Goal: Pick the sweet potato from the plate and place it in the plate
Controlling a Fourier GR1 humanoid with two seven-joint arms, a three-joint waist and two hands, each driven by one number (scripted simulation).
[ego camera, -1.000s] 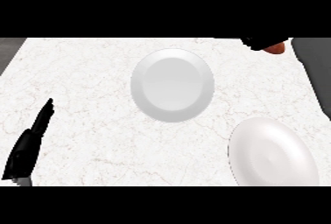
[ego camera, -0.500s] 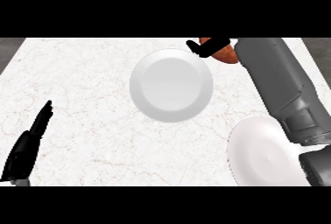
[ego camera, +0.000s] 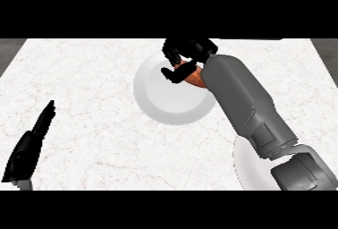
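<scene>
The right hand (ego camera: 183, 60), fingers curled round the sweet potato (ego camera: 195, 78), hangs over the far plate (ego camera: 158, 100) at its 1 o'clock rim. Best lowered toward the centre before letting go. The left hand (ego camera: 30, 145) rests open at the counter's (ego camera: 92, 80) 8 o'clock.

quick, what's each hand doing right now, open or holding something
Left hand: open, resting at the view's left edge, holding nothing.
Right hand: fingers curled round the sweet potato, over the centre plate.
</scene>
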